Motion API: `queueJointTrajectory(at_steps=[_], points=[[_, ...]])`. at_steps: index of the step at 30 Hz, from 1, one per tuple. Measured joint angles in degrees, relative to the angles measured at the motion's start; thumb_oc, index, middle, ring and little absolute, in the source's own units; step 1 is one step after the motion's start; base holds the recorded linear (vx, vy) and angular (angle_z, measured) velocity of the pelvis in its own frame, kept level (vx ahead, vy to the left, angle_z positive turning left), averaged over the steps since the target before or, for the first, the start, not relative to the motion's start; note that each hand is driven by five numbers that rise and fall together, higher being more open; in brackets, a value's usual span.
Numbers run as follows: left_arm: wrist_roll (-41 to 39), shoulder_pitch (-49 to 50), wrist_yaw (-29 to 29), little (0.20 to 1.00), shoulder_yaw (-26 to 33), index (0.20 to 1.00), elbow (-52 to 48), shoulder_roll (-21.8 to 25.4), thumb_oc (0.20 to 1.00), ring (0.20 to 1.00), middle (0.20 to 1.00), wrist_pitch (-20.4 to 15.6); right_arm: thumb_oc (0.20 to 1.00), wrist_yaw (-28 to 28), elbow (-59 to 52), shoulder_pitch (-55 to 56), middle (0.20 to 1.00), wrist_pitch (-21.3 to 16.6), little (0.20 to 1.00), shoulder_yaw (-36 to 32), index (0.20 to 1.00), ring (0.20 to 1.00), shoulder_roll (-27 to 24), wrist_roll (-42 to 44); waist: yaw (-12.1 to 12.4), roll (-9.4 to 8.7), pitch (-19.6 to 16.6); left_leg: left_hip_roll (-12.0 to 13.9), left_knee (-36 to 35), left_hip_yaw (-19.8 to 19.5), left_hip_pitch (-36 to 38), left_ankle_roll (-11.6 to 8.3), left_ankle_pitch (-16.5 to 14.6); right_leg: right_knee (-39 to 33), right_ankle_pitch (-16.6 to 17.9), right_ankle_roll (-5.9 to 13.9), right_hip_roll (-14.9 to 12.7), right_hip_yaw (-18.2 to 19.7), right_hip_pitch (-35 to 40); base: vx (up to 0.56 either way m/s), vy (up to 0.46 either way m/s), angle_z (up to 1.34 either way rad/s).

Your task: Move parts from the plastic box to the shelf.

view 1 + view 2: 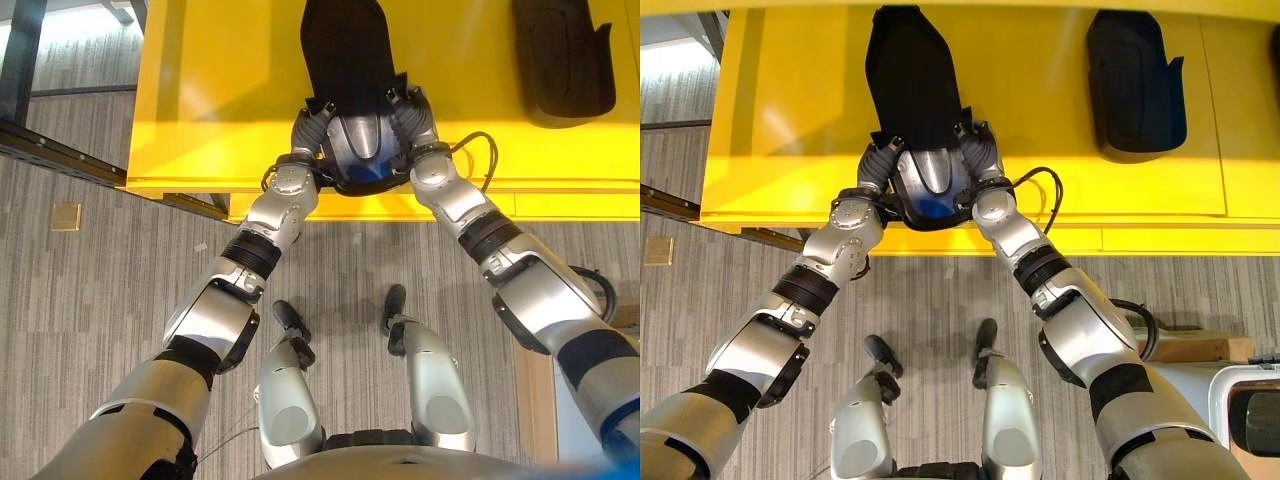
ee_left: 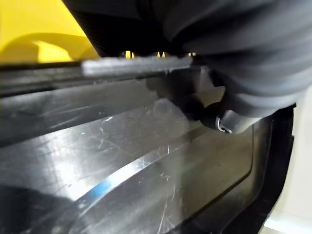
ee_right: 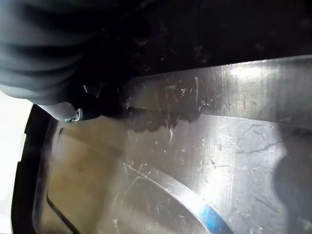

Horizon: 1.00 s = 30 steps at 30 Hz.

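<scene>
My fingers are hidden behind the part, so I can't tell if they are spread, curled or pinching it. Left hand is at the part's left edge, right hand at its right edge; the dark ribbed covers of both show there, one each side. In the left wrist view the cover sits right against the part's scratched metal face, with a black rim along one side. The right wrist view has the same: cover tight against the scuffed silver surface, black edge next to it, a small blue patch on the metal.

The part is a shiny silver-grey panel with a blue patch low on it and a black border. It is held between both hands at the near edge of the yellow shelf, over its front lip. I can't tell if it touches the shelf. Its long black far end reaches over the shelf, running away to the far side. Another black part lies on the shelf to the right, well apart from the held one. Grey striped carpet floor is on the near side of the shelf. Near right, at the floor, a white and grey box corner shows.
</scene>
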Motion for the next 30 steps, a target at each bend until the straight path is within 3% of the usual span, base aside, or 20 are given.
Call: queueJointTrajectory(at_steps=[14,20,21,23,24,25,26,30], points=[[3.4,-2.0,-0.4,0.2,-0.5,0.2,0.2,0.8,0.2,0.2,0.2,0.0,0.2,-4.3,-2.1,0.2,0.2,0.2,0.2,-0.3,0.2,0.2,0.1,-1.3,-0.6,-0.44,0.2,1.3,1.7,0.1,-2.1,-0.6,0.8,6.8,-3.2,-1.57,-0.3,1.3,-5.1,0.03,-0.01,-0.02],[5.8,-4.7,-0.1,0.2,-2.2,0.2,0.7,2.4,0.2,0.2,0.2,1.3,0.2,-5.3,-2.3,0.2,0.2,-0.2,0.2,-1.7,0.2,0.2,0.1,-1.4,-2.4,-0.5,0.3,1.2,2.1,0.7,-2.0,-0.66,0.8,8.0,-3.3,-1.67,-0.4,2.0,-5.9,0.03,0.027,-0.06],[5.9,-5.1,-0.1,0.225,-2.4,0.225,0.9,2.4,0.225,0.225,0.225,1.4,0.2,-5.3,-2.3,0.2,0.2,-0.5,0.2,-2.1,0.2,0.2,0.1,-1.4,-2.3,-0.49,0.3,1.2,2.1,0.8,-2.0,-0.7,0.8,8.2,-3.3,-1.75,-0.4,2.3,-6.1,0.01,0.017,-0.07],[7.0,-5.8,-0.1,0.41,-2.8,0.41,1.4,2.4,0.41,0.41,0.41,1.4,0.2,-5.3,-2.1,0.1,0.2,-0.5,0.2,-2.5,0.2,0.2,0.1,-1.4,-2.3,-0.45,0.3,1.2,2.1,1.0,-1.8,-0.84,0.9,8.6,-3.4,-1.92,-0.4,2.4,-6.4,0.0,0.011,-0.06],[7.4,-6.6,-0.3,0.78,-3.4,0.78,2.1,2.5,0.78,0.78,0.78,1.5,0.316,-5.3,-1.8,-0.1,0.316,-0.5,0.316,-2.7,0.316,0.316,0.0,-1.4,-2.2,-0.42,0.4,1.2,2.1,1.1,-1.9,-0.88,1.0,8.9,-3.4,-1.95,-0.4,2.6,-6.7,-0.01,0.001,-0.06],[7.6,-7.0,-0.5,0.944,-3.8,0.944,2.5,2.6,0.944,0.944,0.944,1.5,0.523,-5.4,-1.3,-0.3,0.523,-0.5,0.523,-2.8,0.523,0.523,0.0,-1.4,-2.1,-0.4,0.4,1.2,2.1,1.2,-1.8,-0.9,1.0,9.0,-3.4,-1.97,-0.5,2.7,-6.8,-0.02,-0.006,-0.04],[7.6,-8.1,-0.8,1.0,-5.2,1.0,3.2,2.8,1.0,1.0,1.0,1.5,1.0,-6.0,0.3,-0.8,1.0,-0.4,1.0,-3.3,1.0,1.0,-0.2,-1.2,-2.0,-0.36,0.4,1.2,2.1,1.4,-1.8,-0.92,1.1,9.3,-3.4,-2.02,-0.6,2.7,-6.9,0.0,0.0,0.0],[7.3,-8.5,-1.6,1.0,-5.8,1.0,3.3,2.9,1.0,1.0,1.0,1.5,1.0,-8.4,1.7,-1.7,1.0,-0.4,1.0,-5.0,1.0,1.0,-0.9,0.9,-1.7,-0.33,0.4,1.1,2.1,1.7,-1.8,-0.82,1.2,9.5,-3.4,-2.06,-0.8,2.7,-7.0,0.0,0.0,0.0]])
